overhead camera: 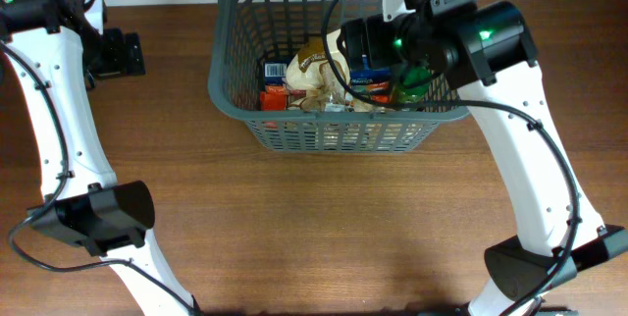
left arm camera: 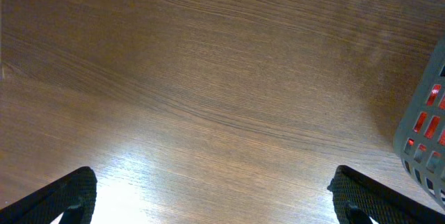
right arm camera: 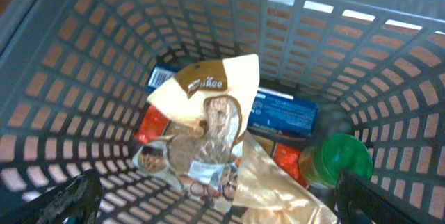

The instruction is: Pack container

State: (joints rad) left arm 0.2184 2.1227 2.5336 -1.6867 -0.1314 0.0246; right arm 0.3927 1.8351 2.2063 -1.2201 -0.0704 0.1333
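Observation:
The container is a dark grey slotted basket at the table's far middle; its corner shows in the left wrist view and its walls fill the right wrist view. Inside lie a cream snack bag, a blue box, a red pack, a clear crinkly bag and a green-lidded jar. My right gripper hangs open and empty over the basket's contents. My left gripper is open and empty above bare wood at the far left.
The brown wooden table spreads in front of the basket. The left arm's white links run down the left side, the right arm's links down the right side.

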